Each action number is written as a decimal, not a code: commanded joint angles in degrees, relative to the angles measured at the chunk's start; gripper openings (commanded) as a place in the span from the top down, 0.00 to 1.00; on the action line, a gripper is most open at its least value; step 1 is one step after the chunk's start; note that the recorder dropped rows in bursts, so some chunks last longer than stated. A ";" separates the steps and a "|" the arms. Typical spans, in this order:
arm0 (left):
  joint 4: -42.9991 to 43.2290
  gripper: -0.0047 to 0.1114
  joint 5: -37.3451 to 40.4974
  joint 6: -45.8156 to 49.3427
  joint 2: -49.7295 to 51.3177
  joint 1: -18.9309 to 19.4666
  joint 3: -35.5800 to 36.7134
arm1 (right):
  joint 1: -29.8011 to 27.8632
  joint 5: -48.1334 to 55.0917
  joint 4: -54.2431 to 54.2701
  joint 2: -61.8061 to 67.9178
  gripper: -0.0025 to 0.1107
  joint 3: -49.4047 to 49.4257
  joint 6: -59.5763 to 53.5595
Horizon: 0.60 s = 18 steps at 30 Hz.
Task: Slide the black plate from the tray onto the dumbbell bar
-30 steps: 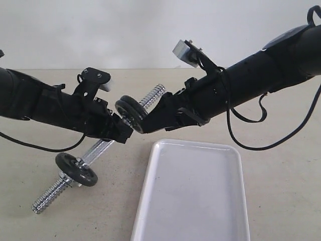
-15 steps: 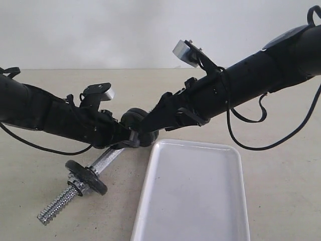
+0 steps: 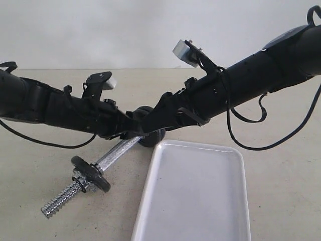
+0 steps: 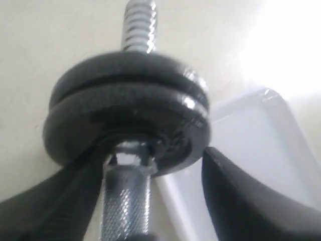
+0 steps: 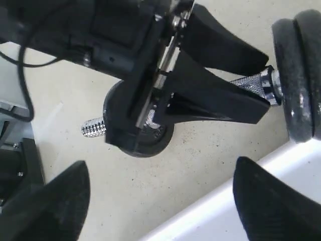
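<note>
The dumbbell bar (image 3: 118, 150) lies slanted on the table, left of the empty white tray (image 3: 150, 196). Two black plates (image 4: 125, 115) sit side by side on its end by the tray's corner, partly hidden in the exterior view (image 3: 152, 138). A third plate (image 3: 90, 174) sits near the bar's other end. My left gripper (image 4: 158, 170) straddles the knurled middle (image 4: 125, 201); one finger touches the bar and the other stands well clear of it, so it is open. My right gripper (image 5: 160, 201) hangs open over the table and the tray's rim (image 5: 241, 191), holding nothing.
Both forearms cross low over the table behind the tray and nearly meet above the plates. The bar's threaded end (image 3: 55, 206) points toward the front left. A pale wall closes the back.
The bar came down from the air and its plated end now rests by the tray corner. My left arm followed it to the right. The right arm barely moved.
</note>
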 commanded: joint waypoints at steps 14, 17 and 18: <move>-1.52 0.44 1.30 0.30 -1.26 -0.26 -0.54 | -0.07 0.39 0.25 -0.54 0.36 -0.16 -0.75; -1.52 0.44 1.30 0.30 -2.32 -0.14 -0.54 | -0.07 0.39 0.25 -0.54 0.36 -0.16 -0.75; -1.52 0.44 1.30 0.30 -2.76 -0.14 -0.54 | -0.07 0.39 0.25 -0.54 0.36 -0.16 -0.75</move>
